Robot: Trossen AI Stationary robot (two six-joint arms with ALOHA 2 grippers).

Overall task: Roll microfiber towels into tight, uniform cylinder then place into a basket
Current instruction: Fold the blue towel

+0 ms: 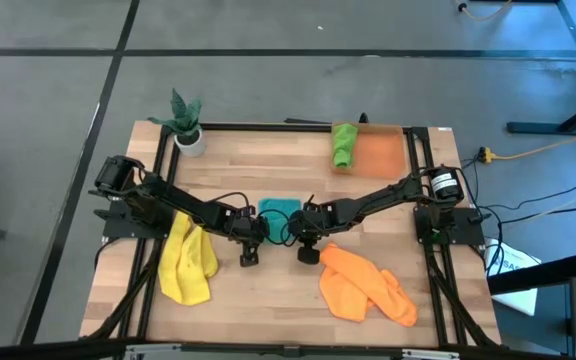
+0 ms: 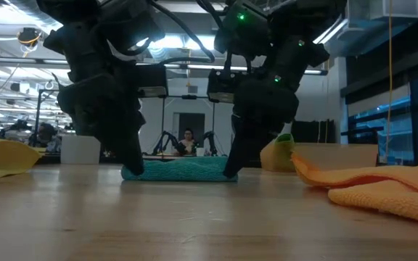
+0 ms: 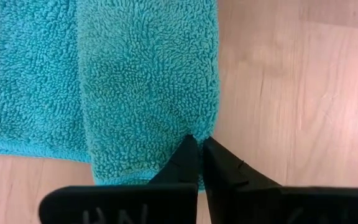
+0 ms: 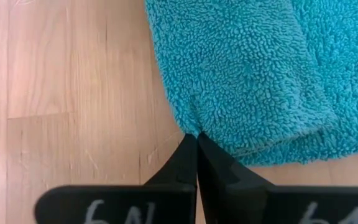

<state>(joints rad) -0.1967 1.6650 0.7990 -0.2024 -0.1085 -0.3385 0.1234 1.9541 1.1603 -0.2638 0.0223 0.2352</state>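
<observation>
The teal towel [image 1: 279,206] lies folded at mid-counter, a fluffy flat strip. The yellow towel [image 1: 187,262] lies crumpled near the left edge and the orange towel [image 1: 366,284] lies spread and rumpled toward the right. The green towel [image 1: 343,145], rolled, rests in the translucent orange basket [image 1: 380,153] at the far right.

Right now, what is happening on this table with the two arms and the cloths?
Both arms work on the teal towel at the table's middle. The left gripper and the right gripper are each shut on an edge of it, one at each end. The green towel already lies in the orange basket. The yellow towel and the orange towel lie loose, not rolled.
</observation>
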